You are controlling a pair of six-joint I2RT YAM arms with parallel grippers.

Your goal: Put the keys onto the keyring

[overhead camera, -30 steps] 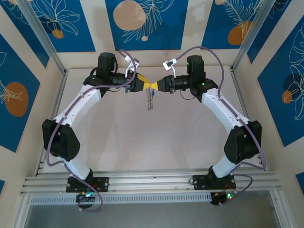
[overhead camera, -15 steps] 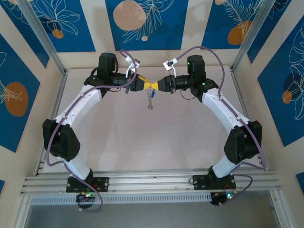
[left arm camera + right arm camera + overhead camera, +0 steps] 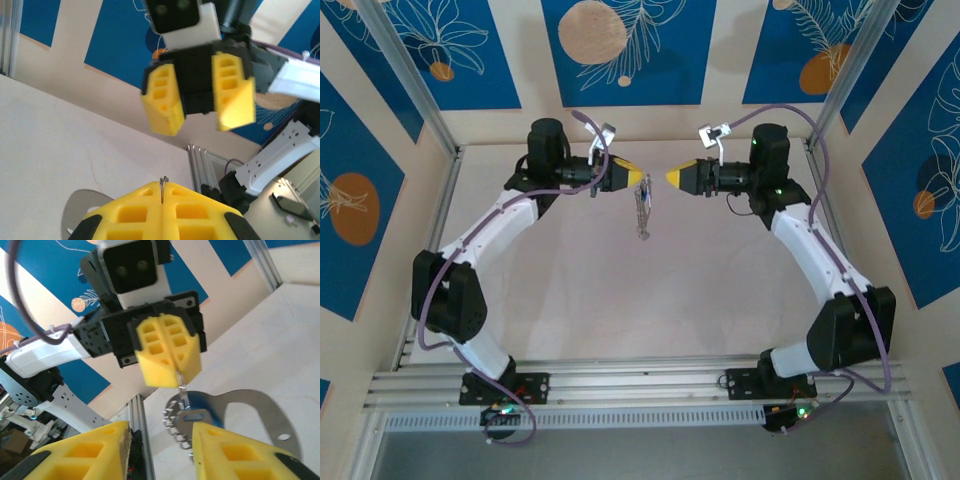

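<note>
My left gripper (image 3: 640,177) is shut on the thin metal ring (image 3: 163,184) of the keyring (image 3: 642,212), which hangs below its yellow tips, above the middle of the table. In the right wrist view the grey oval tag (image 3: 260,410) dangles under the left gripper (image 3: 172,371), with the beaded chain (image 3: 175,432) beside it. The blue-headed key (image 3: 202,402) lies against the tag, and I cannot tell whether it is on the ring. My right gripper (image 3: 670,177) faces the left one across a small gap, open with nothing between its fingers (image 3: 160,432).
The pale table (image 3: 570,290) is walled in by blue-patterned panels (image 3: 630,50) and aluminium posts (image 3: 410,80). Rails (image 3: 640,385) run along the near edge by the arm bases.
The right gripper has opened, let go and drawn back to the right. The left gripper has closed fully and stayed nearly in place, and the keyring now hangs from it alone.
</note>
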